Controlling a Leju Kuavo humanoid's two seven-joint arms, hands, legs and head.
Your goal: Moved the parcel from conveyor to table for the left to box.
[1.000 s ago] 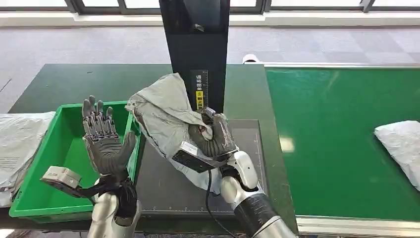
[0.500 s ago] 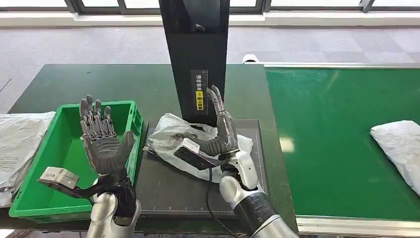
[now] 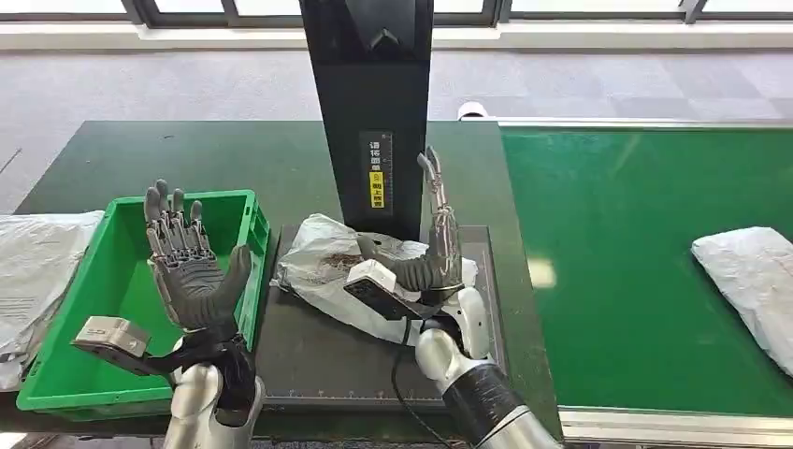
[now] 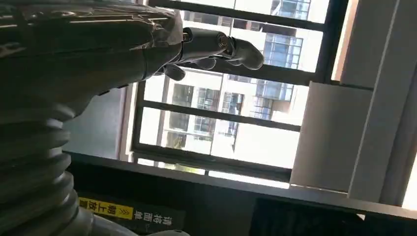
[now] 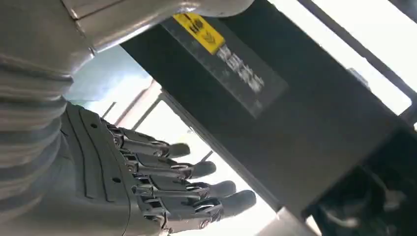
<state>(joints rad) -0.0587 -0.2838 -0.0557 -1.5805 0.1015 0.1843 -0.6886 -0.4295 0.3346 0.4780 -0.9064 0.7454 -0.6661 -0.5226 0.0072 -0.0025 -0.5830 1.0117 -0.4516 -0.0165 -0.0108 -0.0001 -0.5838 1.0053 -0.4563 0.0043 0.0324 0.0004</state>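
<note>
Fingers of my right hand (image 3: 432,251) stand straight and spread, holding nothing, just above the grey parcel (image 3: 323,262) lying on the dark mat (image 3: 309,351)

My left hand (image 3: 190,265) is raised, palm open and empty, over the green bin (image 3: 112,271). I see the green conveyor (image 3: 636,262) carrying another parcel (image 3: 748,281); the black post (image 3: 374,103) bears a yellow label, unreadable

The dark green table (image 3: 187,154) carries a green bin (image 3: 103,309), black mat (image 3: 318,346) and grey parcel (image 3: 323,262).
</note>
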